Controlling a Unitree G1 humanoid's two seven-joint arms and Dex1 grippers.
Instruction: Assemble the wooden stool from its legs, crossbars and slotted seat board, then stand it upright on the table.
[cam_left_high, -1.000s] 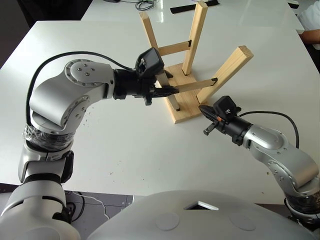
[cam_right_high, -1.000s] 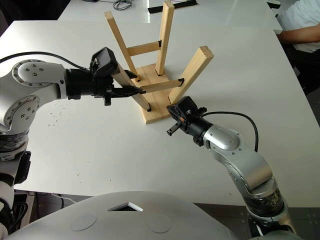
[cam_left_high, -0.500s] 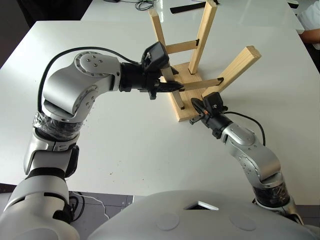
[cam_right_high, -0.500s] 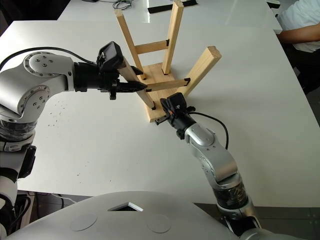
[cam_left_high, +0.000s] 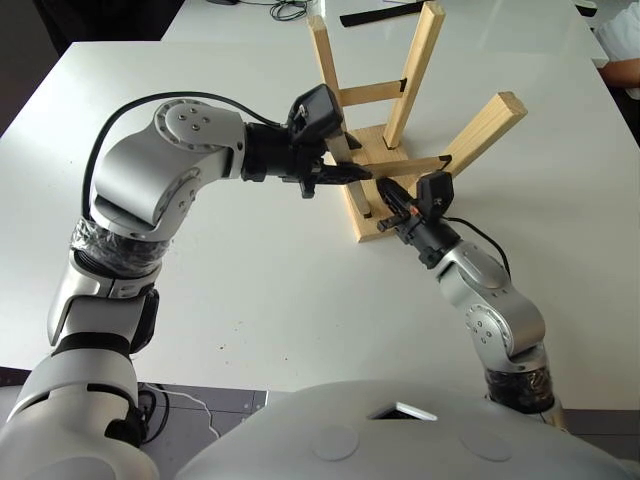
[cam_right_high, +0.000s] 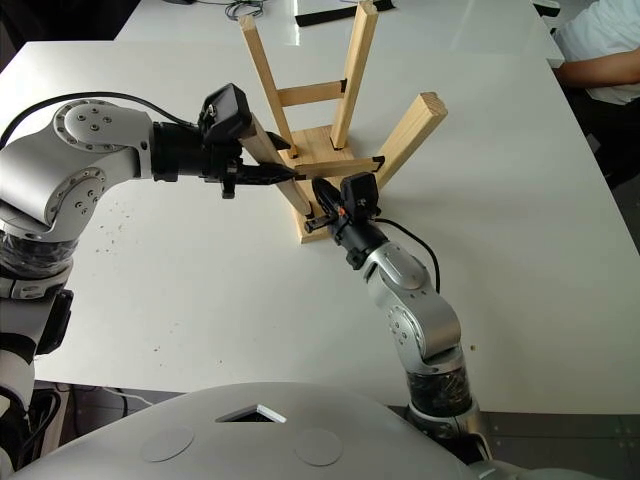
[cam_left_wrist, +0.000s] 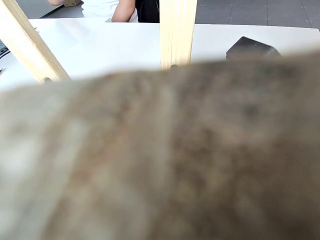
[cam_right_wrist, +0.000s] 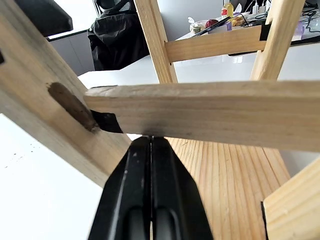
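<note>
**A:** What sits on the white table?

**B:** A wooden stool, upside down, in the upper centre of the head view. Its seat board lies flat on the table. Four legs point upward, and the one at the right leans outward. Crossbars join the legs in pairs.

**A:** How far along is the job?

**B:** The pieces look joined, so I judge assembly nearly or fully done. The leaning leg may need seating straighter. The stool is not yet turned over to stand on its legs.

**A:** And the grippers?

**B:** The left gripper is at the near-left leg, mid-frame. I cannot tell whether it grasps the leg, because blurred wood covers most of its wrist view. The right gripper, just lower right of it, is clenched on nothing. Its tips press against the near crossbar.
</note>
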